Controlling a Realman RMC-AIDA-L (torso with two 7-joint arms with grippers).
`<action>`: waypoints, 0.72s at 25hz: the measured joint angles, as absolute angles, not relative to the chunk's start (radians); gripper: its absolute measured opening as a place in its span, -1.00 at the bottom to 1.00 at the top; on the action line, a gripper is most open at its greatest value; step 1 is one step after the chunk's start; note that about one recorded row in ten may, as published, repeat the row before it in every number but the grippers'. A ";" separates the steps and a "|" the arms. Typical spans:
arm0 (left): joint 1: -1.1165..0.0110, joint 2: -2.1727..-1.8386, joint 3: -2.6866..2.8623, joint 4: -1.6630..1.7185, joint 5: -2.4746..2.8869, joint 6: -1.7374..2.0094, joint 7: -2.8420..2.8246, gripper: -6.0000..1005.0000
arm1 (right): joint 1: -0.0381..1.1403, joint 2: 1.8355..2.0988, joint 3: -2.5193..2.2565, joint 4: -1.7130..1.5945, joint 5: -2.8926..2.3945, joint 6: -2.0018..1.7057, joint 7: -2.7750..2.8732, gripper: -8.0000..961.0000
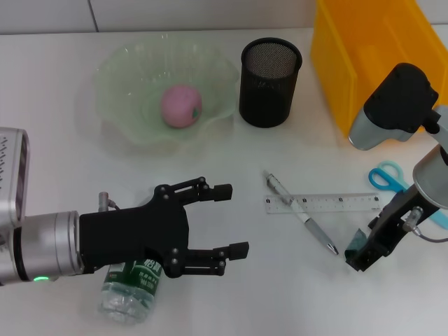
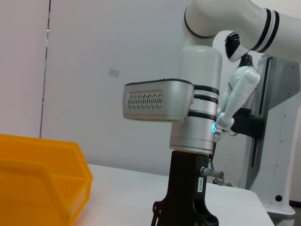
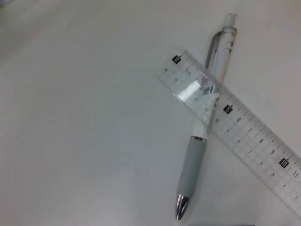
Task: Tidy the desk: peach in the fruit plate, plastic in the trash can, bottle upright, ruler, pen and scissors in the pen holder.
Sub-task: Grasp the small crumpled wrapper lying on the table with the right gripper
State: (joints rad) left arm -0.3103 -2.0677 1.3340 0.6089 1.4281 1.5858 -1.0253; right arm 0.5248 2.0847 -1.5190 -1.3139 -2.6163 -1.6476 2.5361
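Note:
A pink peach (image 1: pixel 182 106) lies in the green glass fruit plate (image 1: pixel 126 70). A black mesh pen holder (image 1: pixel 270 82) stands to its right. A clear bottle with a green label (image 1: pixel 131 292) lies on its side, partly hidden under my left arm. My left gripper (image 1: pixel 232 220) is open and empty, hovering just beyond the bottle. A white pen (image 1: pixel 302 222) (image 3: pixel 200 141) lies crossed under a clear ruler (image 1: pixel 329 204) (image 3: pixel 244 127). Blue scissors (image 1: pixel 387 176) lie at the right. My right gripper (image 1: pixel 355 262) points down, shut on a small teal plastic scrap (image 1: pixel 355 241) beside the pen's tip.
A yellow bin (image 1: pixel 378 63) (image 2: pixel 42 179) stands at the back right, behind my right arm (image 2: pixel 193 117). A white wall runs along the table's far edge.

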 joint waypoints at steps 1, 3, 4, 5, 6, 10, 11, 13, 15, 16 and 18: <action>-0.310 -2.068 1.334 0.609 1.428 1.586 -1.025 0.71 | 0.527 2.085 -1.520 -1.307 -2.616 -1.644 2.536 0.55; -0.312 -2.068 1.332 0.609 1.428 1.586 -1.025 0.71 | 0.531 2.084 -1.523 -1.296 -2.616 -1.636 2.536 0.55; -0.312 -2.068 1.332 0.609 1.428 1.586 -1.025 0.71 | 0.538 2.084 -1.527 -1.285 -2.616 -1.632 2.537 0.54; -0.312 -2.068 1.332 0.609 1.428 1.586 -1.025 0.71 | 0.538 2.084 -1.527 -1.285 -2.616 -1.632 2.537 0.54; -0.312 -2.068 1.332 0.609 1.428 1.586 -1.025 0.71 | 0.545 2.084 -1.533 -1.277 -2.616 -1.632 2.540 0.54; -0.313 -2.068 1.332 0.609 1.428 1.586 -1.025 0.71 | 0.548 2.084 -1.543 -1.276 -2.617 -1.632 2.540 0.53; -0.313 -2.068 1.332 0.609 1.428 1.586 -1.025 0.71 | 0.549 2.084 -1.544 -1.276 -2.617 -1.632 2.540 0.53; -0.314 -2.068 1.331 0.609 1.428 1.586 -1.025 0.71 | 0.550 2.085 -1.545 -1.275 -2.615 -1.633 2.540 0.48; -0.315 -2.068 1.331 0.609 1.428 1.586 -1.025 0.71 | 0.551 2.085 -1.546 -1.274 -2.601 -1.637 2.540 0.44; -0.315 -2.068 1.331 0.609 1.428 1.586 -1.025 0.71 | 0.550 2.086 -1.547 -1.276 -2.591 -1.642 2.539 0.42; -0.316 -2.068 1.331 0.609 1.428 1.586 -1.025 0.71 | 0.547 2.086 -1.546 -1.282 -2.570 -1.657 2.538 0.40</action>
